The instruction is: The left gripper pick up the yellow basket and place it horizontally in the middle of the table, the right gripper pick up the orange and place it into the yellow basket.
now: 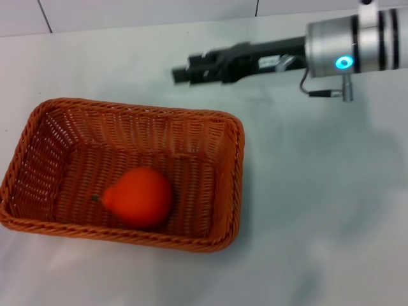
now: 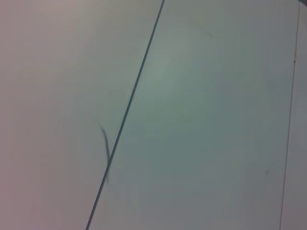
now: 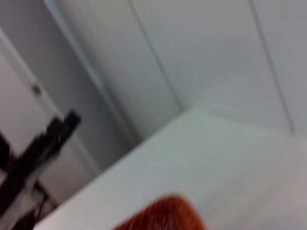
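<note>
right hand level above table, orange in basket

A plain white matte desk fills most of the head view, lit softly from above, with faint grey shadows pooling on its right half. Along its far edge rises a white tiled wall, its panels divided by thin dark seams. The left wrist view shows only pale flat panelling crossed by one dark diagonal seam, with a small dark smudge beside it. The right wrist view takes in a corner of the desk, white wall panels with narrow joints, and the other arm's black gripper off the desk's edge, blurred.
</note>
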